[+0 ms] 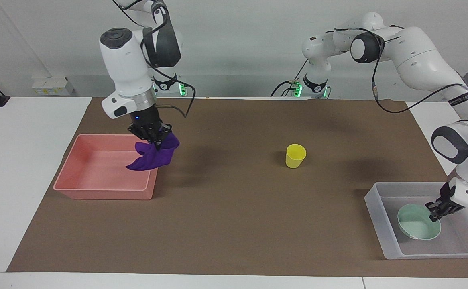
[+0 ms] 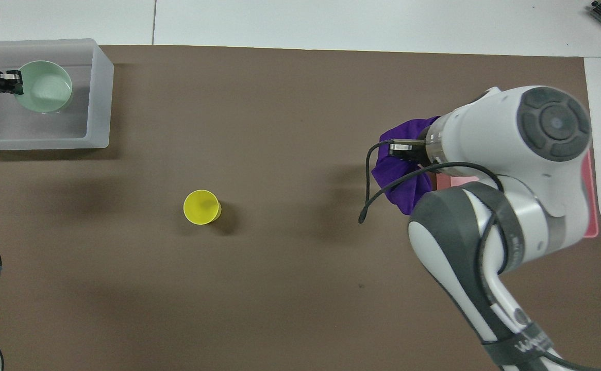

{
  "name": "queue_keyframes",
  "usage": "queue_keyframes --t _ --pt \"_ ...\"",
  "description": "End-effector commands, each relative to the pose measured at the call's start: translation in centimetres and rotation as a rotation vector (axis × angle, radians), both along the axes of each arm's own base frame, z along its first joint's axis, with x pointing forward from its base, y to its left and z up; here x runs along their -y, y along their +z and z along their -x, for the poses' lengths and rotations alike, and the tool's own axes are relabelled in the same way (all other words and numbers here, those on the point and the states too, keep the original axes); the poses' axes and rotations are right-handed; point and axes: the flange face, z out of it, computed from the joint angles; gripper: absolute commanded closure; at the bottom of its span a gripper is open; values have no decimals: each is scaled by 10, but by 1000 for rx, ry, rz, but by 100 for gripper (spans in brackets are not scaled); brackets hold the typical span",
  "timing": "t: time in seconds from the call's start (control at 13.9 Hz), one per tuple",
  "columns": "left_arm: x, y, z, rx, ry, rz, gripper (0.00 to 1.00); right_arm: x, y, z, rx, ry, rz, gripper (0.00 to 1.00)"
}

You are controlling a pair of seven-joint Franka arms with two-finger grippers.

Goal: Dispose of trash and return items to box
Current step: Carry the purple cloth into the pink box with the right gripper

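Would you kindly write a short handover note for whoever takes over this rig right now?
Right gripper: shut on the purple rag, held in the air over the pink bin's edge nearest the yellow cup.
Left gripper: shut on the rim of the mint-green bowl, low inside the clear bin.
Yellow cup: upright on the brown mat, mid-table.
Done: bowl brought into the clear bin.
Left: release the bowl, drop the rag in the pink bin, put the cup in the clear bin.

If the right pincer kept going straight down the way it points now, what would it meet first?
The right pincer points down, shut on the purple cloth that hangs below it. Going straight down, the cloth would probably reach the pink bin first, near its wall toward the yellow cup; depth is unclear.
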Motion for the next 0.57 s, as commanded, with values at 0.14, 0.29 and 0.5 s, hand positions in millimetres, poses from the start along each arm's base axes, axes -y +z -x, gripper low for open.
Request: queue_keyframes --t 0.14,0.29,0.5 --pt "-6 -10 8 -19 -5 -12 80 100 -42 17 -21 66 36 100" --pt "-1 -9 7 -16 -15 -14 0 136 -78 27 -12 83 48 100" --pt "10 31 11 19 -102 -34 0 148 -119 38 -8 60 45 100"
